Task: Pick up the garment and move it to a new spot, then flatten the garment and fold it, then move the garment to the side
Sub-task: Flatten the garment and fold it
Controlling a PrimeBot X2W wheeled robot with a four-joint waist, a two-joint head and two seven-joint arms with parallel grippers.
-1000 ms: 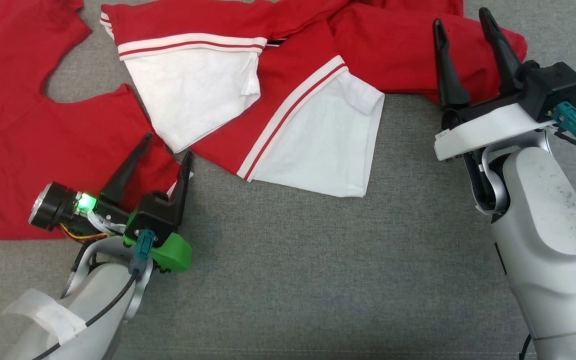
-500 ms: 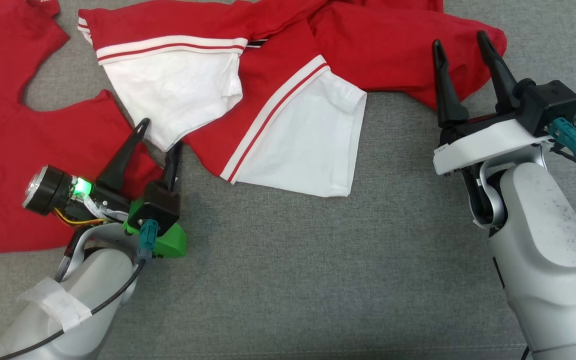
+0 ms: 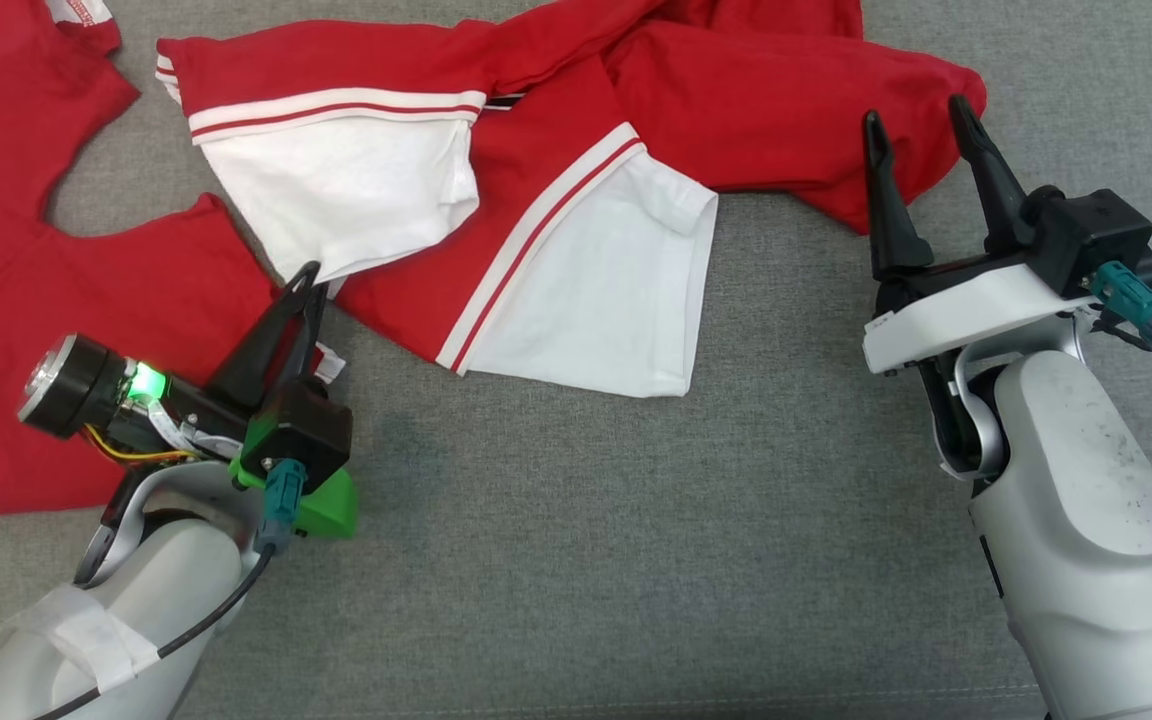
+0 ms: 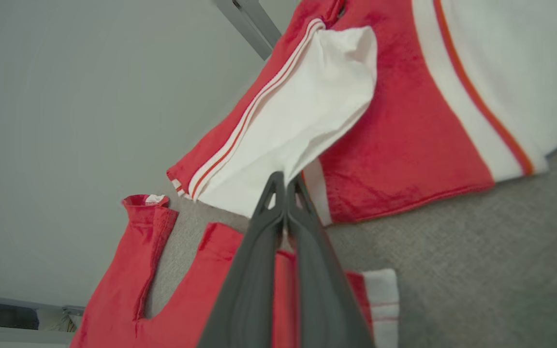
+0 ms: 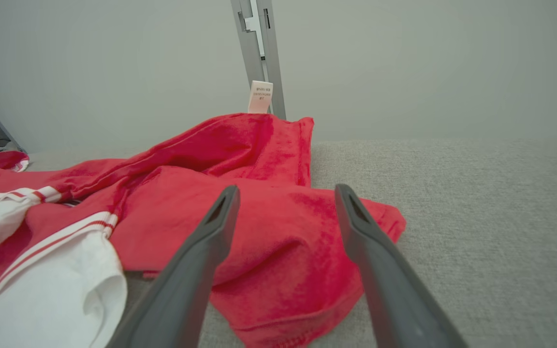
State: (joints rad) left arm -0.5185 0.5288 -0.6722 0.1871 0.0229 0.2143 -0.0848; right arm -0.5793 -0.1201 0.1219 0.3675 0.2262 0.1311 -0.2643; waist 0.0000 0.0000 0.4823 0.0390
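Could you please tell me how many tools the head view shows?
2: left tool, lower left, shut on the garment; right tool, open, by its right end.

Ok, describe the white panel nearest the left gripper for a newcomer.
A red cloth garment sprawls on the grey fabric surface. Of its two white panels, take the left panel, tip beside the left gripper; the right panel lies farther off.

Soft, even, bright light leaves only a faint shadow on the grey cloth (image 3: 576, 560) at 3 o'clock of the left gripper (image 3: 308, 285); the head view is sharp, the white panels of the garment (image 3: 536, 160) brightest, while both wrist views blur their own near fingers (image 5: 182, 285) toward 6 o'clock.
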